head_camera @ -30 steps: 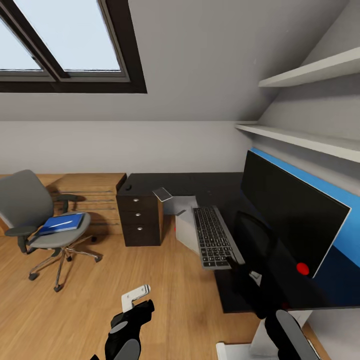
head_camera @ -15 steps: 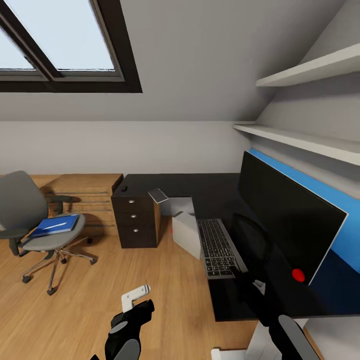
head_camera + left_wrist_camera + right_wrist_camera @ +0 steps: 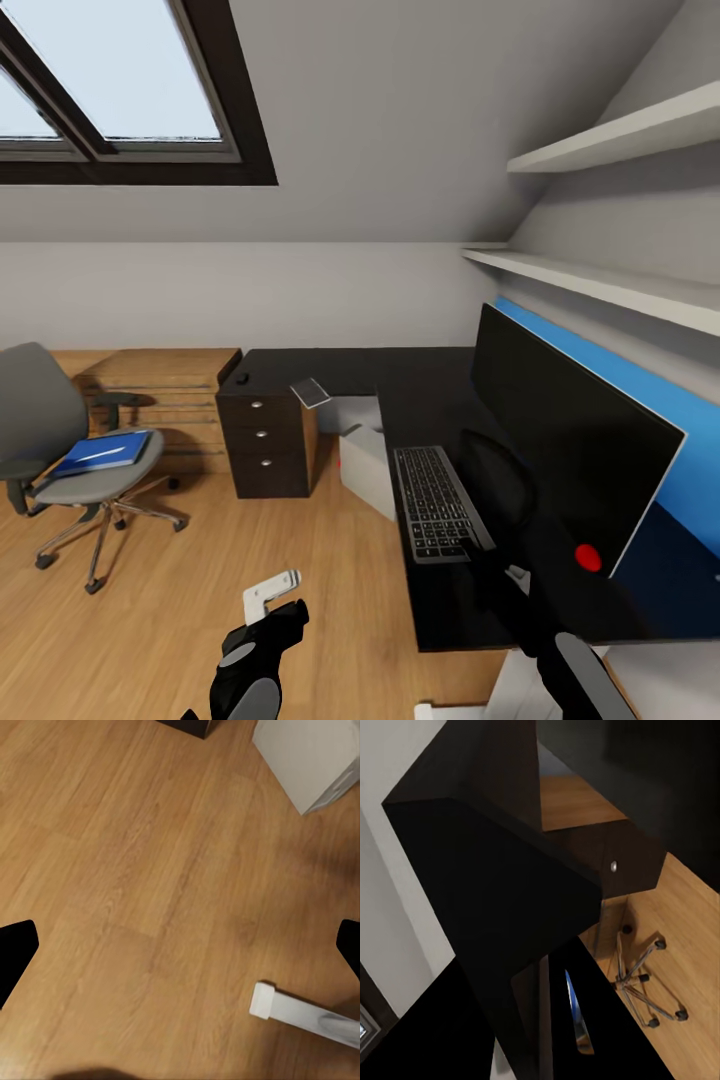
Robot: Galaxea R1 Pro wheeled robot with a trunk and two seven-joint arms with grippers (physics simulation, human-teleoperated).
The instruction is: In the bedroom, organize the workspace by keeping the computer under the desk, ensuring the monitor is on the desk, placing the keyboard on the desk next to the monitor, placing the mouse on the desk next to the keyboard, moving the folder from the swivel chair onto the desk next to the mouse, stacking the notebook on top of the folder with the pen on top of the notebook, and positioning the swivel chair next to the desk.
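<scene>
The keyboard (image 3: 435, 490) is held over the black desk (image 3: 400, 385), in front of the monitor (image 3: 565, 435). My right gripper (image 3: 480, 550) is at the keyboard's near right corner and looks shut on it. My left gripper (image 3: 272, 598) hangs over the floor, open (image 3: 180, 945) and empty. The mouse (image 3: 243, 379) sits at the desk's far left corner. The grey notebook (image 3: 310, 392) juts tilted over the desk edge. The computer (image 3: 365, 465) (image 3: 307, 757) stands under the desk. The blue folder (image 3: 100, 452) lies on the swivel chair (image 3: 45, 415); a thin white streak on it may be the pen.
A black drawer unit (image 3: 265, 445) holds up the desk's left end. A wooden chest (image 3: 160, 385) stands behind the chair. White shelves (image 3: 600, 285) and a blue wall panel (image 3: 690, 440) are behind the monitor. Wood floor (image 3: 200, 560) lies between chair and desk.
The camera has shifted, so the whole view slid left. The keyboard, which overhung the desk's edge, is now held over the desktop, and my right gripper moved with it. The left arm is unchanged.
</scene>
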